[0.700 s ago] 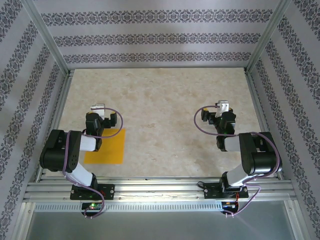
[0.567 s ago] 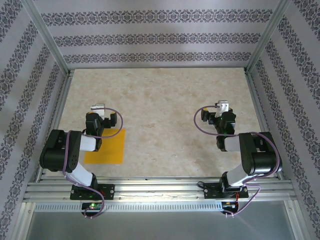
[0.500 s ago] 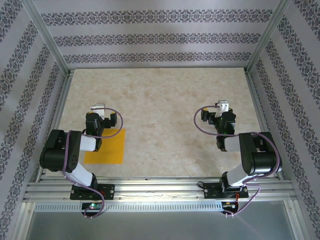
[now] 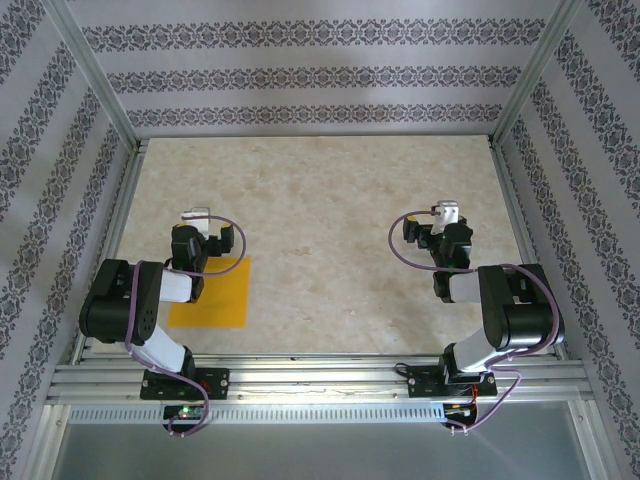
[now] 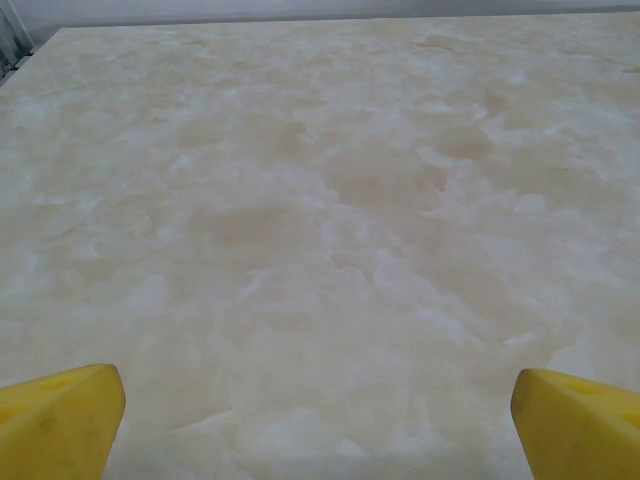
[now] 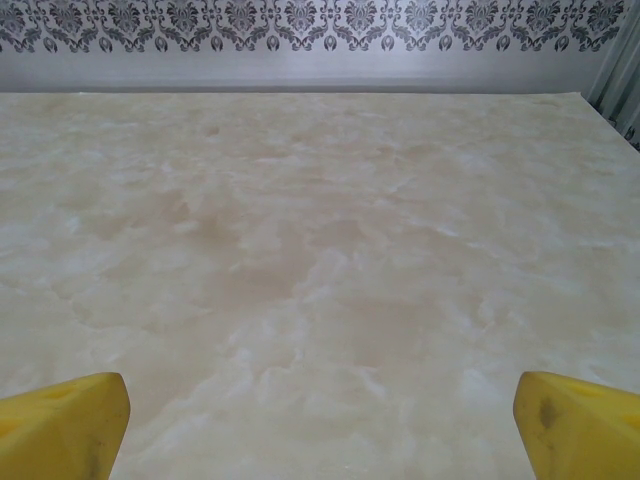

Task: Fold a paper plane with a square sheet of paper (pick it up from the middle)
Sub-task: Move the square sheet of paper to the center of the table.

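Bright, even, diffuse light falls from above and casts almost no shadows. Ahead of the left gripper [image 5: 320, 440] the marbled table [image 5: 320, 200] looks pale and slightly washed out, softening towards its far edge. The yellow fingertips [image 5: 60, 420], nearest the lens, are a little blurred. Far ahead of the right gripper [image 6: 320, 440] the patterned wall [image 6: 300, 20] is mildly soft. Well behind both grippers, the metal rail [image 4: 320, 390] shows white glare.

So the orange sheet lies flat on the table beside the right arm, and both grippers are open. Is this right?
Not quite: the sheet lies flat on the table beside the left arm, not the right, as the top view shows. The left gripper and right gripper are open.
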Tool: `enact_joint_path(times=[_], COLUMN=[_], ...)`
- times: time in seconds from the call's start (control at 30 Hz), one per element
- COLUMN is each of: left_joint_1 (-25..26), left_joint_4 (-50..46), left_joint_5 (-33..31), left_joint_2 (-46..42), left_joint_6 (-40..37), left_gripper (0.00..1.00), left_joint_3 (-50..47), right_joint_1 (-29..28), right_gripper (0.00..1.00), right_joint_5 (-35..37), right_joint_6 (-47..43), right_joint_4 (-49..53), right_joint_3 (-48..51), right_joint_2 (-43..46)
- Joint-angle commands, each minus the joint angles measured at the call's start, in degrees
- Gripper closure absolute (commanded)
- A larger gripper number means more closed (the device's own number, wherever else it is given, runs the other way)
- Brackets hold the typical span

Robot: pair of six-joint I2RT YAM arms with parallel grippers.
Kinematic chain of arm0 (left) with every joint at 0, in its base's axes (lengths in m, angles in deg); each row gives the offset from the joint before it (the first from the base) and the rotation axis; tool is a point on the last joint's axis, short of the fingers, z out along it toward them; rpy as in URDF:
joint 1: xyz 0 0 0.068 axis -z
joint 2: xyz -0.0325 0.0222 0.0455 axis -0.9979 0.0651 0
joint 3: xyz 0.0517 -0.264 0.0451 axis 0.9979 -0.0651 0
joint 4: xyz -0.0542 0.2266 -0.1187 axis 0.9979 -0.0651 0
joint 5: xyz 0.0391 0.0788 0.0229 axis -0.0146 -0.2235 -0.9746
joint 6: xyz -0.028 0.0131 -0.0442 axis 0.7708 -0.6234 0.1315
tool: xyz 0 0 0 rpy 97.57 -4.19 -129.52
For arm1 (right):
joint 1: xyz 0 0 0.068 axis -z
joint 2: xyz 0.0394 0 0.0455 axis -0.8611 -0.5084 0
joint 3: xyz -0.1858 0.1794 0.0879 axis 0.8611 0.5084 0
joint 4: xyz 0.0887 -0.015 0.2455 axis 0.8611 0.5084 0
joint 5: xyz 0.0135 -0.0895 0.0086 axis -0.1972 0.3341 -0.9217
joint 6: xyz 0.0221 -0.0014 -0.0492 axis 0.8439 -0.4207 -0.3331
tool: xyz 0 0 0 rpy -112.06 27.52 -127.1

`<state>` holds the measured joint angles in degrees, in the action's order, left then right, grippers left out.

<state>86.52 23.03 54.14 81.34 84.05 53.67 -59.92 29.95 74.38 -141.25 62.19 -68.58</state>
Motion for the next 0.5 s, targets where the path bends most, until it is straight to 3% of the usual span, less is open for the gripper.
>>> enact_joint_path(times=[0.0, 0.23, 0.33, 0.47], left_joint_1=[-0.52, -0.6, -0.52, -0.53], left_joint_4=[1.69, 3.85, -7.3, -24.15], left_joint_5=[1.52, 2.22, -0.08, -4.47], left_joint_2=[-0.11, -3.58, -10.88, -19.95], left_joint_6=[-0.36, -0.5, 1.16, 8.91], left_gripper=[0.01, 0.01, 0.01, 0.01], left_joint_3=[0.68, -1.82, -0.02, 4.85], right_joint_1=[0.47, -0.78, -1.12, -0.22], right_gripper=[0.02, 0.02, 0.02, 0.02], right_joint_5=[-0.32, -0.15, -0.19, 0.89], right_joint_6=[0.68, -0.99, -1.36, 5.63], right_joint_4=[-0.19, -1.2, 1.61, 26.6], right_joint_3=[-0.98, 0.05, 0.0, -7.28], right_joint_2=[0.09, 1.18, 4.97, 14.87])
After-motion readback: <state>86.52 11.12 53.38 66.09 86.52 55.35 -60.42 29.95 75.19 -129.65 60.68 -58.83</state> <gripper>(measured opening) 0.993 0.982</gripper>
